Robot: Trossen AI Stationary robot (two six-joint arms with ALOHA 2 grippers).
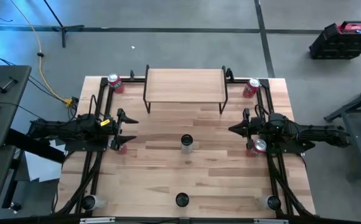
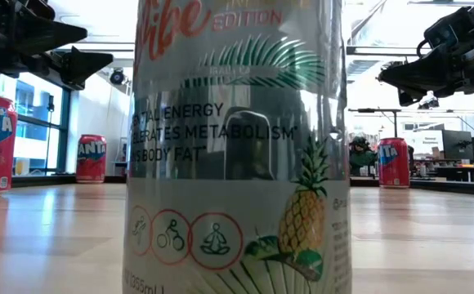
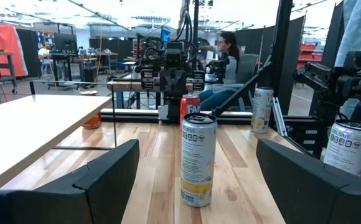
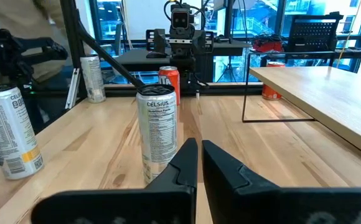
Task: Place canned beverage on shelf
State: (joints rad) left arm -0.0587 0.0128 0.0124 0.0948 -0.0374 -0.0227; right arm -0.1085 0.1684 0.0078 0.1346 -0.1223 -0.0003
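Jaws first: on my left gripper (image 1: 129,123) they stand wide apart with nothing between them, and through the left wrist camera I see the two dark fingers (image 3: 99,180) spread to either side of the slim Celsius can (image 1: 187,144), which stands upright on the tabletop (image 1: 168,180) well ahead of them, untouched. My right gripper (image 1: 236,129) has its jaws nearly together, only a narrow slit showing between the fingertips in the right wrist view, and it holds nothing; the same can (image 4: 157,134) stands upright just beyond those tips, apart from them. Both arms hover at mid-table, left and right of the can, facing each other across it. The can I mean to place sits in the middle of the table, on the near side of the shelf (image 1: 185,85) and clear of it; the shelf stands at the far edge with its light plank top bare. From the low camera the can (image 2: 237,147) near the front edge fills my picture, pineapple print and all. Red soda cans stand at the far corners, one at the left (image 1: 114,81) and one at the right (image 1: 251,86), and another red can (image 1: 258,147) stands by the right arm. A second Celsius can (image 1: 182,200) stands near the front edge at centre. In the room behind, a person (image 3: 225,53) sits at a desk.
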